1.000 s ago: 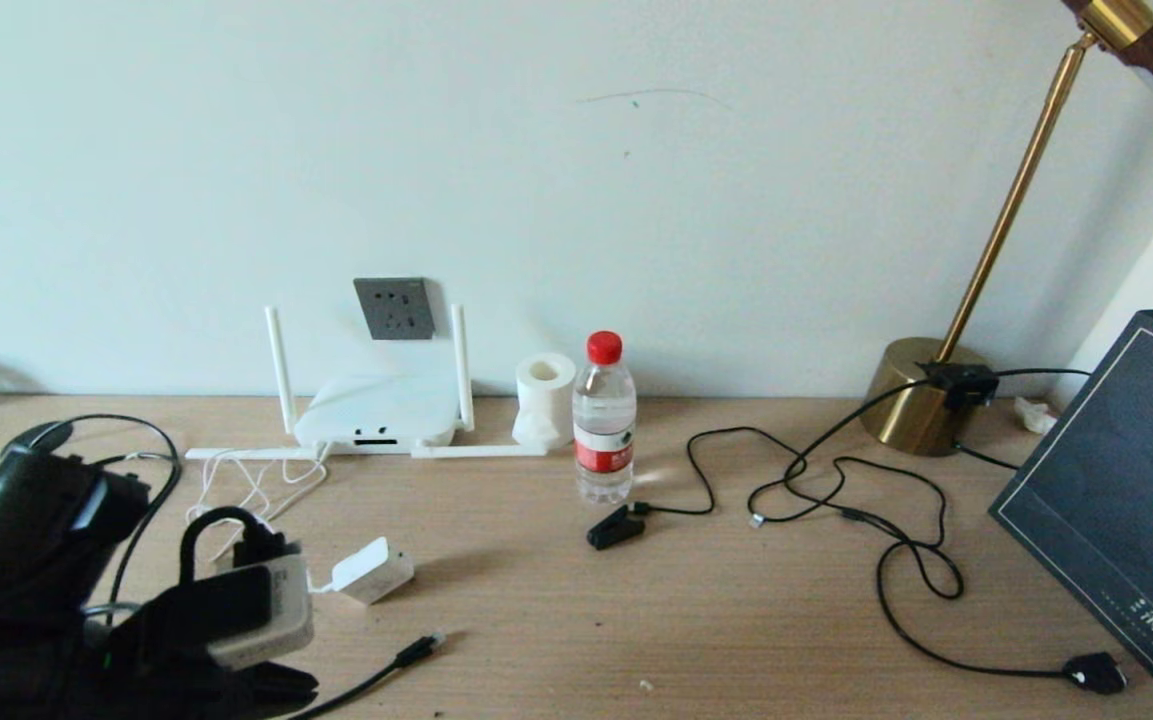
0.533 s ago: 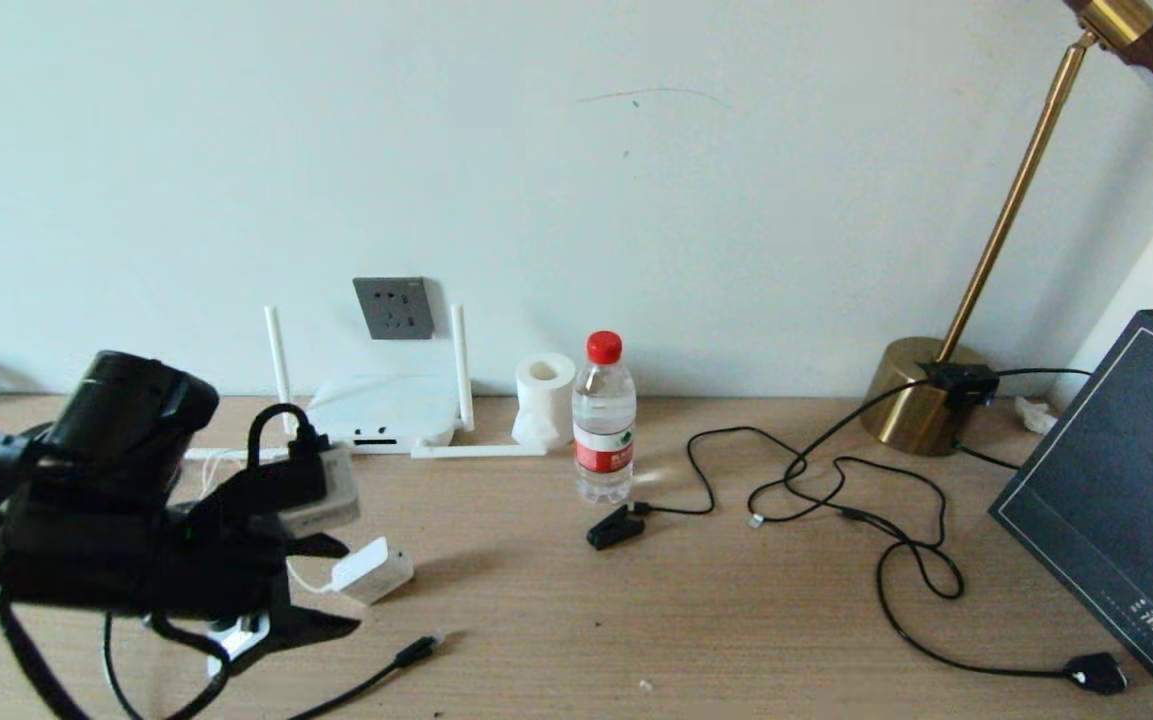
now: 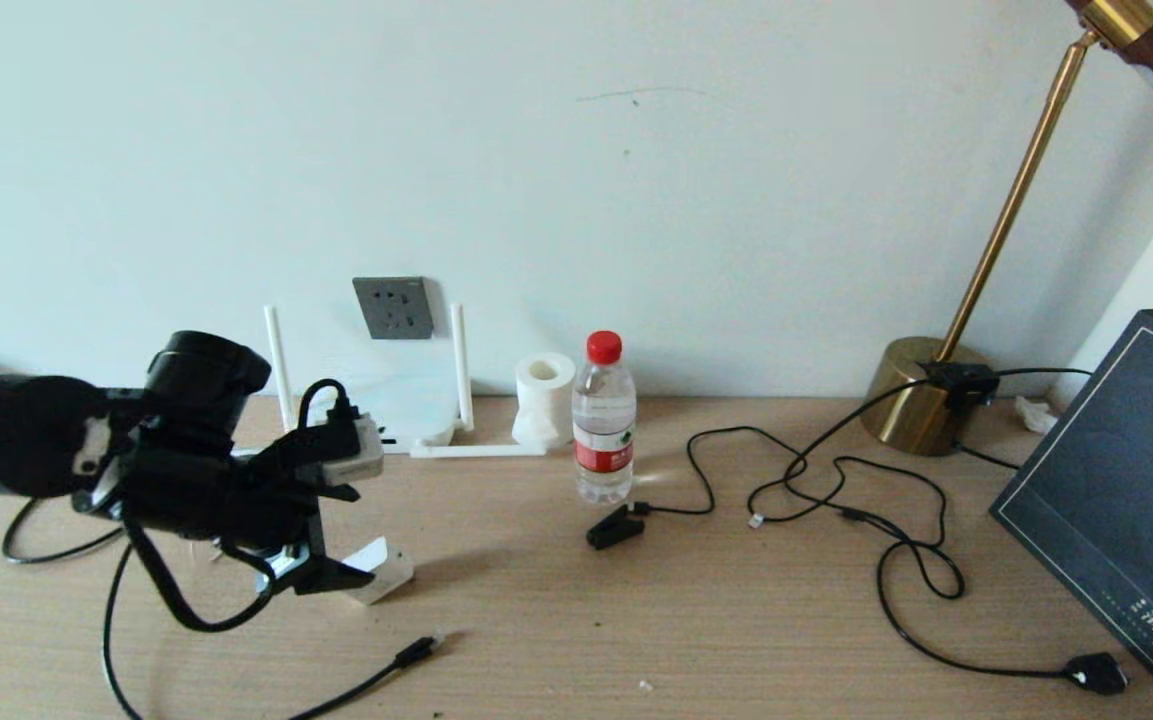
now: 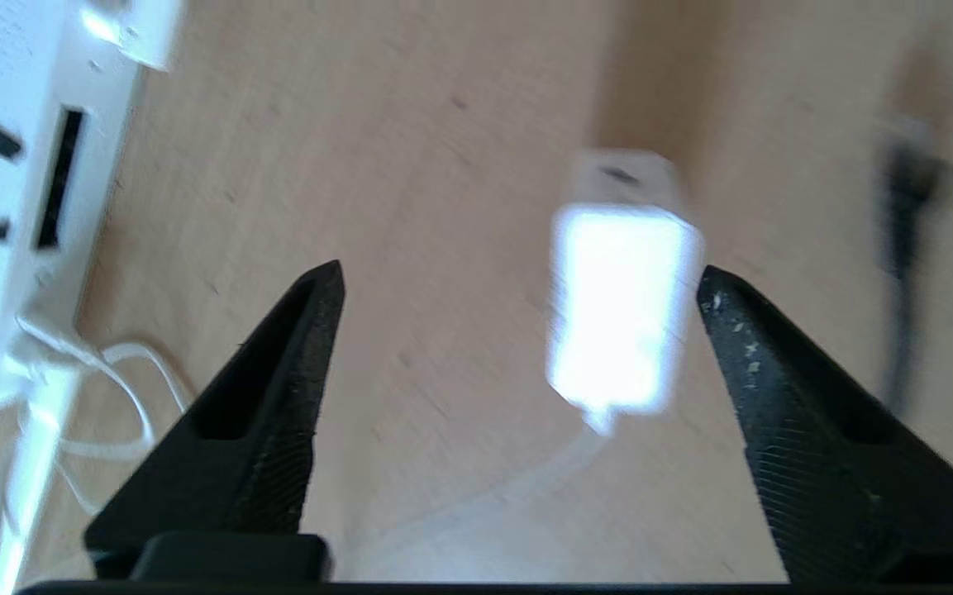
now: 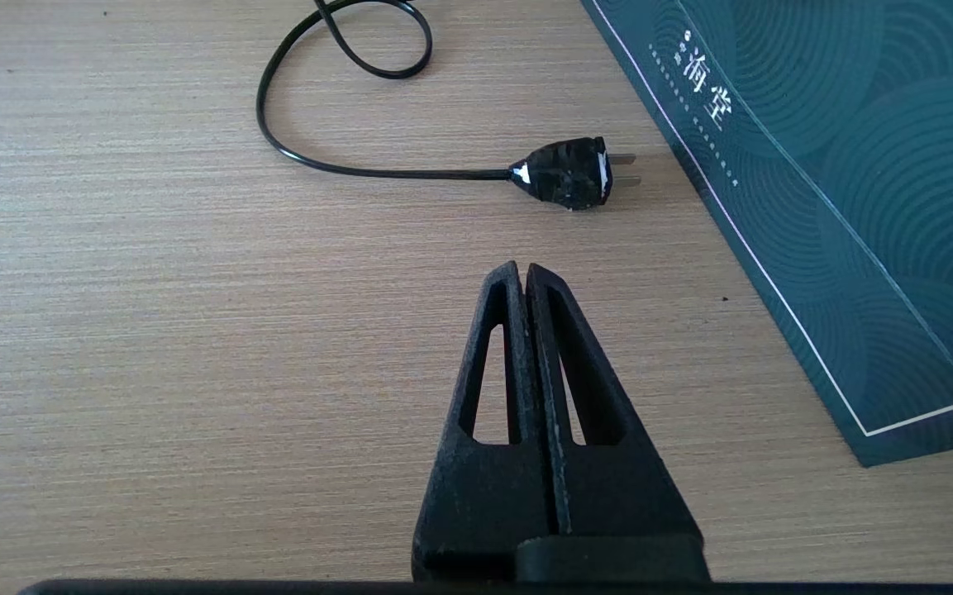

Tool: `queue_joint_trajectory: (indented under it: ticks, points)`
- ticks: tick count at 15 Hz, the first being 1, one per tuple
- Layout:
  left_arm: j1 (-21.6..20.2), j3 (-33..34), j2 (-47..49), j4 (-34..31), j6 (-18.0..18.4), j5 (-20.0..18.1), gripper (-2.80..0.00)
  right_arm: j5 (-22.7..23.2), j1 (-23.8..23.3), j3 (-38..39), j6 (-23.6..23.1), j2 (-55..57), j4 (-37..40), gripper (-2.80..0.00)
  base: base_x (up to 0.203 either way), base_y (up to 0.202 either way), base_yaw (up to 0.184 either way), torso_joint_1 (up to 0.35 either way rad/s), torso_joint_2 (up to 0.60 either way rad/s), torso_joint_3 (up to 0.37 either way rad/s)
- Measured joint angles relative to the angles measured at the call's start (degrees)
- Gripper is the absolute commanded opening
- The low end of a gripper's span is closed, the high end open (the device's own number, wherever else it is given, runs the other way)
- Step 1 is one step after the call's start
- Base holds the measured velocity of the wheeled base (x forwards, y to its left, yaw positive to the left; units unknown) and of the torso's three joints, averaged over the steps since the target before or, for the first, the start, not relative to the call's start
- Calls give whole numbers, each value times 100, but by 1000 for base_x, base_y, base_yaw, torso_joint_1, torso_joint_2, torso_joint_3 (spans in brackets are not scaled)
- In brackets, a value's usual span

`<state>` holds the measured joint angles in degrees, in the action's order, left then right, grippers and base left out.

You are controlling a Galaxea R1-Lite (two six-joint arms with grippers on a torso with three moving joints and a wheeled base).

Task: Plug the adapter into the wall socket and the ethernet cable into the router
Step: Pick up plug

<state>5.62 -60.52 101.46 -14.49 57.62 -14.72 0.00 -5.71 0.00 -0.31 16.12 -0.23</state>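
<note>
Lower left of the head view, the left gripper (image 3: 336,565) hangs wide above the adapter (image 3: 381,572); misaligned fingers could knock it aside; the right gripper (image 5: 526,277) sits pinched closed.

It looks like a home desk or study corner, set against a plain pale wall (image 3: 636,180). A wood-grain desktop (image 3: 696,620) fills the lower half of the head view. At left centre a white router (image 3: 416,410) sits below a grey wall socket (image 3: 394,307). At the upper right a brass desk lamp (image 3: 946,390) rises from a round base. Mid-frame stand a water bottle (image 3: 604,420) with a red cap and a roll of toilet paper (image 3: 544,400). Loose black cords (image 3: 836,490) sprawl across the right side, next to a dark gift bag (image 3: 1126,500) with Chinese lettering.
</note>
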Motion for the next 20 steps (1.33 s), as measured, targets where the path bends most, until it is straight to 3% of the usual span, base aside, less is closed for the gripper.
queue_joint_trajectory:
  ticks: [9, 10, 20]
  points:
    - [22, -92, 639, 352, 0, -41, 0, 0, 0, 0, -1, 0, 0, -280, 0, 0, 0, 0, 0, 0]
    - [30, -92, 661, 352, 1, -41, -280, 0, 22, 0, -2, 0, -2, -280, 0, 0, 0, 0, 0, 0]
    - [71, -26, 646, 331, 4, -112, -280, 0, 0, 0, -2, 0, -2, -280, 0, 0, 0, 0, 0, 0]
